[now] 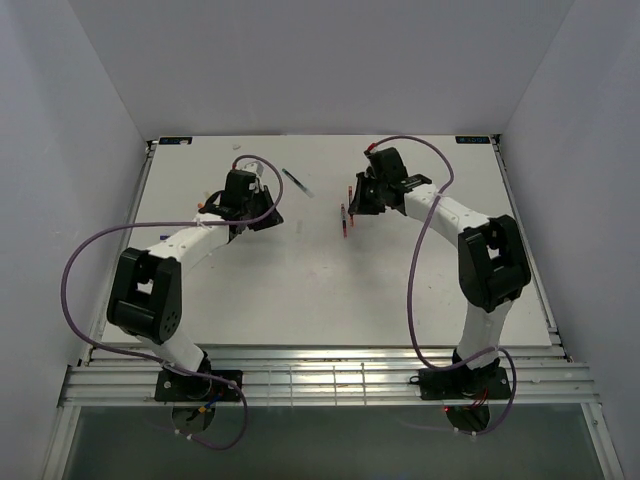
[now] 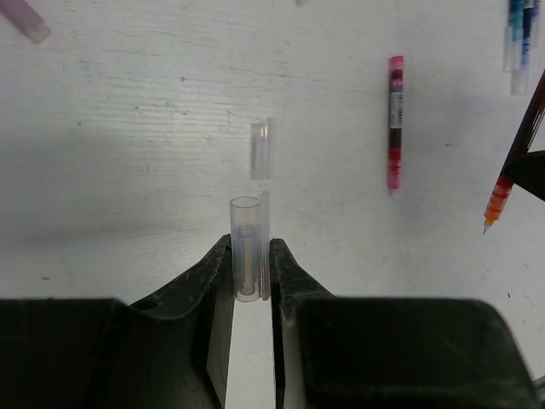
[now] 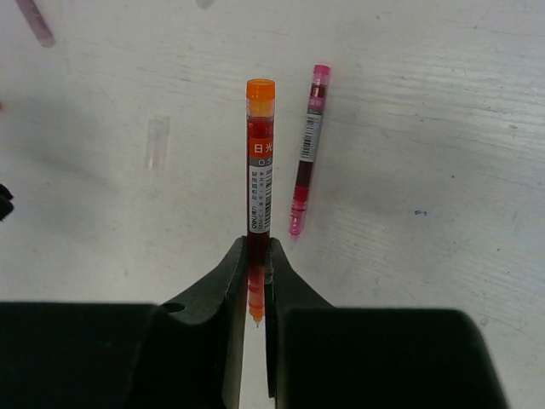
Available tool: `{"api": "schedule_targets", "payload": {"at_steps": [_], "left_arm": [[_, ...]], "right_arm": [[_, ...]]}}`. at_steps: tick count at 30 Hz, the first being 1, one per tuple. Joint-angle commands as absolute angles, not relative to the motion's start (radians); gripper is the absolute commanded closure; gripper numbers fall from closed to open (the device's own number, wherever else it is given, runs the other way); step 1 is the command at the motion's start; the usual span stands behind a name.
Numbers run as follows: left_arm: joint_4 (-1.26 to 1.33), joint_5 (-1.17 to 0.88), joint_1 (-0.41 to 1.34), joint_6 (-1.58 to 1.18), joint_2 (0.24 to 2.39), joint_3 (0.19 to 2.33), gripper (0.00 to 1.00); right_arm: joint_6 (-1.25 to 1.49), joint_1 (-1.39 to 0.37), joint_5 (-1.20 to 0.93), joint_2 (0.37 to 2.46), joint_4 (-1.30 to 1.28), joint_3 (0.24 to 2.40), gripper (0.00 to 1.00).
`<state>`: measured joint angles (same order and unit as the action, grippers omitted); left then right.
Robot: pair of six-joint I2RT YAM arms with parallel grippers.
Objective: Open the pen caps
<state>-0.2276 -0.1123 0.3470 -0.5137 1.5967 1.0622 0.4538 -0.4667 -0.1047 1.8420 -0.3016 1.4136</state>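
Note:
My left gripper [image 2: 249,251] is shut on a clear pen cap [image 2: 247,256], held upright with its open end pointing away from the wrist. My right gripper [image 3: 256,251] is shut on the orange pen [image 3: 260,162] near its bare tip; the orange end points away. A second clear cap [image 2: 262,148] lies loose on the table, also seen in the right wrist view [image 3: 157,142]. A pink pen [image 3: 307,152] lies beside the orange pen without a cap. In the top view the left gripper [image 1: 266,214] and right gripper [image 1: 350,206] are apart at the table's far half.
A blue pen [image 1: 297,182] lies on the white table [image 1: 320,290] between the arms, toward the back. A pinkish slim piece [image 3: 36,21] lies at the top left of the right wrist view. Purple cables loop off both arms. White walls enclose the table.

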Motion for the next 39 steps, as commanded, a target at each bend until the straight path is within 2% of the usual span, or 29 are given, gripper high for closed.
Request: {"api": "schedule_targets", "payload": {"at_steps": [1, 16, 23, 27, 31, 39], "left_arm": [[-0.191, -0.194, 0.302, -0.463, 1.65, 1.112, 0.99], [-0.078, -0.285, 0.285, -0.428, 1.931, 1.233, 0.91], [-0.051, -0.314, 0.285, -0.434, 1.965, 1.226, 0.87], [-0.052, -0.321, 0.285, -0.433, 1.976, 1.226, 0.82], [-0.054, -0.325, 0.285, -0.434, 1.977, 1.223, 0.73], [-0.038, -0.327, 0.285, -0.449, 1.973, 1.193, 0.68]], "right_arm": [[0.376, -0.446, -0.107, 1.905, -0.347, 1.469, 0.92], [0.348, -0.4, -0.187, 2.115, -0.344, 1.594, 0.92], [0.347, -0.384, -0.198, 2.131, -0.341, 1.592, 0.92], [0.347, -0.38, -0.207, 2.149, -0.341, 1.598, 0.92], [0.35, -0.379, -0.212, 2.164, -0.341, 1.601, 0.92], [0.351, -0.367, -0.218, 2.174, -0.341, 1.606, 0.92]]}}
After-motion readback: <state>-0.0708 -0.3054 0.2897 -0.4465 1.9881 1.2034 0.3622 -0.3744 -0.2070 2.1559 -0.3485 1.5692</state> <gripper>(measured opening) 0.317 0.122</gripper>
